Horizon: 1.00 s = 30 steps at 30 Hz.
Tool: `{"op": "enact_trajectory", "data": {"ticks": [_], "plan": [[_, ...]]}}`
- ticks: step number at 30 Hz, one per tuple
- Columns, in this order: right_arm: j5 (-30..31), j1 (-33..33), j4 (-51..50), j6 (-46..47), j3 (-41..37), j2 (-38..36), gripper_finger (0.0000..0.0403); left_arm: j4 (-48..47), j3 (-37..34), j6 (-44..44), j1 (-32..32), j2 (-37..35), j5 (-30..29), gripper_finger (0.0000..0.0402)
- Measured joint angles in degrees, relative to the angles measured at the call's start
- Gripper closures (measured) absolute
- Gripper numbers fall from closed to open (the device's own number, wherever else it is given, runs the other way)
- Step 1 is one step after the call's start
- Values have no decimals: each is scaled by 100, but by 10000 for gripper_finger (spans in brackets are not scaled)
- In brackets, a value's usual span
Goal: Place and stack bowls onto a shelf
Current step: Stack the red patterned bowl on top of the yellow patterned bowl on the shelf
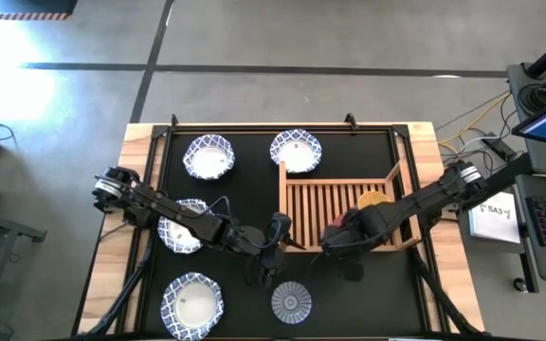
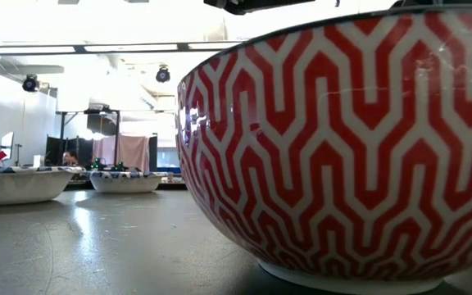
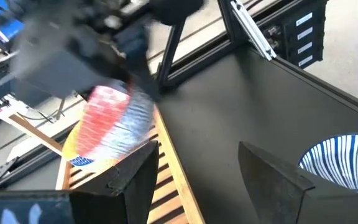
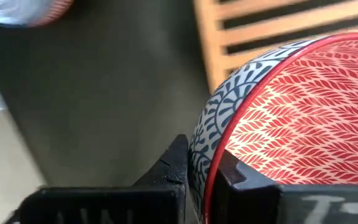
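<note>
Black matting covers the wooden counter (image 1: 140,142), where four large blue-and-white patterned bowls (image 1: 209,156) and one small grey-blue radial bowl (image 1: 291,301) wait unshelved. Left gripper (image 1: 271,254) hovers near the slatted light-wood shelf (image 1: 335,201), fingers (image 3: 129,180) apart, empty. Right gripper (image 4: 197,177) is clamped on a red-lined bowl's (image 4: 291,118) rim at the shelf's front. A yellow bowl (image 1: 373,200) sits shelved. Most work seems to remain.

Red-inside, blue-patterned bowl (image 4: 278,112) is tilting at the shelf (image 1: 325,204) front edge; yellow bowl (image 1: 373,200) apparently sitting on shelf.
</note>
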Motion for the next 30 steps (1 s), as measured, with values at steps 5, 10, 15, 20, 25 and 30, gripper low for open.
{"op": "enact_trajectory", "data": {"ticks": [5,10,15,20,25,30], "plan": [[720,0,-386,103,-2,-375,390,-3,0,0,-7,0,0,198],[1386,0,-766,322,-114,-649,390,-11,0,-26,-7,0,0,198],[1743,-35,-1194,650,-469,-852,390,3,0,-264,-7,0,0,198],[1638,-70,-1141,898,-969,-1009,390,17,0,-259,-7,-4,-94,198],[1612,-173,-1080,900,-1322,-1040,390,132,0,-259,-7,-4,-363,198],[1352,-347,-772,732,-1718,-1062,390,305,22,-259,-4,-4,-396,198]]}}
